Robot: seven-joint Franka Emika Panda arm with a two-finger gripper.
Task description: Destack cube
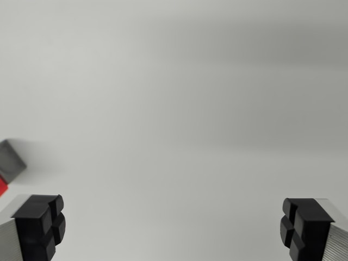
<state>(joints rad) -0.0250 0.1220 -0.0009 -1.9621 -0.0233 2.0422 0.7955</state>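
The gripper (pixel 173 228) is spread wide, released, with nothing between its fingers. Its two black pads sit at the bottom corners of the frame: one pad (pixel 41 225) at the lower left, the other (pixel 304 225) at the lower right. Each pad is backed by a ribbed grey metal finger that runs off the bottom edge. The gap between them takes up most of the frame's width and shows only bare surface.

The table (pixel 179 109) is a plain pale grey sheet that fills nearly the whole view, with a soft darker band across the upper right and a faint shadow band through the middle.

The cubes are at the far left edge, just above the lower-left pad and well apart from the middle of the gripper. A grey cube (pixel 11 157) shows as a tilted, blurred corner cut off by the frame edge. Just below it, touching or nearly touching, a small sliver of a red cube (pixel 2 187) peeks in at the edge. Both are too cropped and soft to tell whether one rests on the other or they lie side by side.
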